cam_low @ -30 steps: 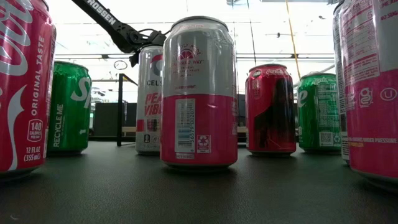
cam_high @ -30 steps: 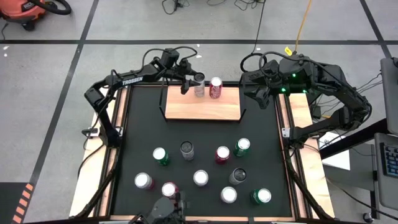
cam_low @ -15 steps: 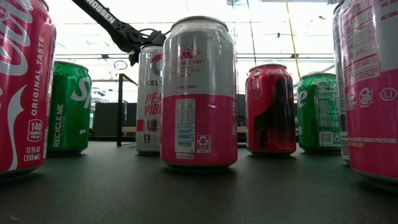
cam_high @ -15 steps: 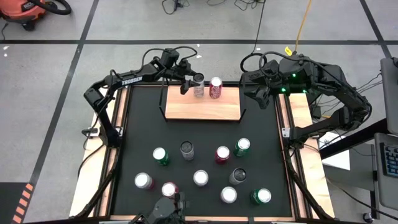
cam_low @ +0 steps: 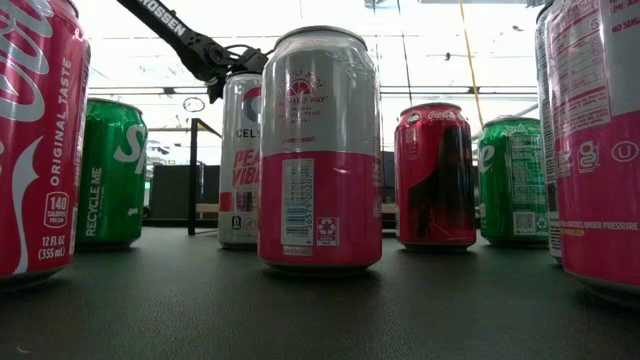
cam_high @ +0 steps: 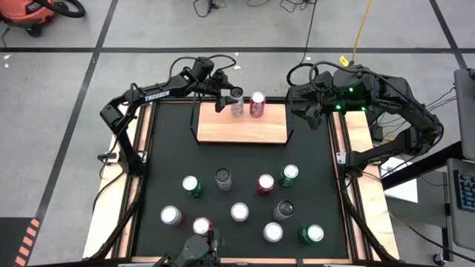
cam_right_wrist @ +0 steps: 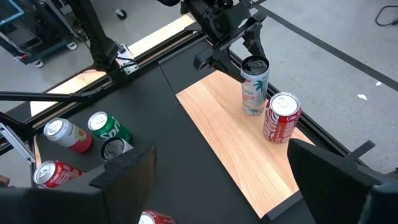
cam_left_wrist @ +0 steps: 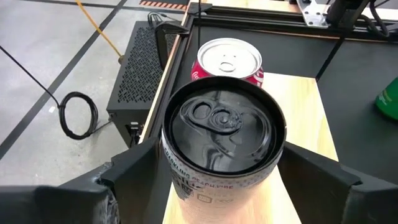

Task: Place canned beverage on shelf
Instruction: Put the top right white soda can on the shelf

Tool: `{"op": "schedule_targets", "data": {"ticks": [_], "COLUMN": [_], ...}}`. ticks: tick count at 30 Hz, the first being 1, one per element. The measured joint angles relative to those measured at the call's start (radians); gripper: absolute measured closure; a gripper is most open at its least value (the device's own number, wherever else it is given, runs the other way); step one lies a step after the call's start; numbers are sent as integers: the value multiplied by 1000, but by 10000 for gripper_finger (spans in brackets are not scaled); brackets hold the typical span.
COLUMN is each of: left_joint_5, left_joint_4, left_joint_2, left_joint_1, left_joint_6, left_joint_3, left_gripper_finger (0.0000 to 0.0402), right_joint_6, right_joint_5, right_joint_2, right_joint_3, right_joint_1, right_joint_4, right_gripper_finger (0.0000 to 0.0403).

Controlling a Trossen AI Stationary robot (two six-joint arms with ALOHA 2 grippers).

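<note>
The shelf [cam_high: 241,124], a light wooden board with black brackets, lies at the mat's far middle. A white can with a dark top [cam_high: 236,100] and a red cola can [cam_high: 257,104] stand upright on the shelf's far edge, side by side. My left gripper [cam_high: 226,100] is open. Its fingers [cam_left_wrist: 134,171] stand on either side of the white can's upper part [cam_left_wrist: 221,134], coming from the table's left. My right gripper [cam_right_wrist: 224,180] is open and empty above the table's far right side [cam_high: 312,111].
Several more cans stand upright on the black mat's near half, among them a green one [cam_high: 191,186], a dark one [cam_high: 223,179] and a red one [cam_high: 266,183]. They fill the low view [cam_low: 320,150]. Wooden strips [cam_high: 141,133] edge the mat.
My left arm has stayed in much the same place, at the white can. The white can stays upright on the shelf.
</note>
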Motion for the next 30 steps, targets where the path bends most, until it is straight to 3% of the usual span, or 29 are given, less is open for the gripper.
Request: {"op": "schedule_targets", "data": {"ticks": [30], "left_joint_5": [-25], "left_joint_4": [-30], "left_joint_2": [-35], "left_joint_1": [0], "left_joint_6": [9], "left_joint_3": [3], "left_gripper_finger": [86], "right_joint_6": [-4], "right_joint_5": [0], "right_joint_2": [0], "right_joint_3": [0], "right_joint_1": [0], "right_joint_4": [0], "right_gripper_finger": [64]}}
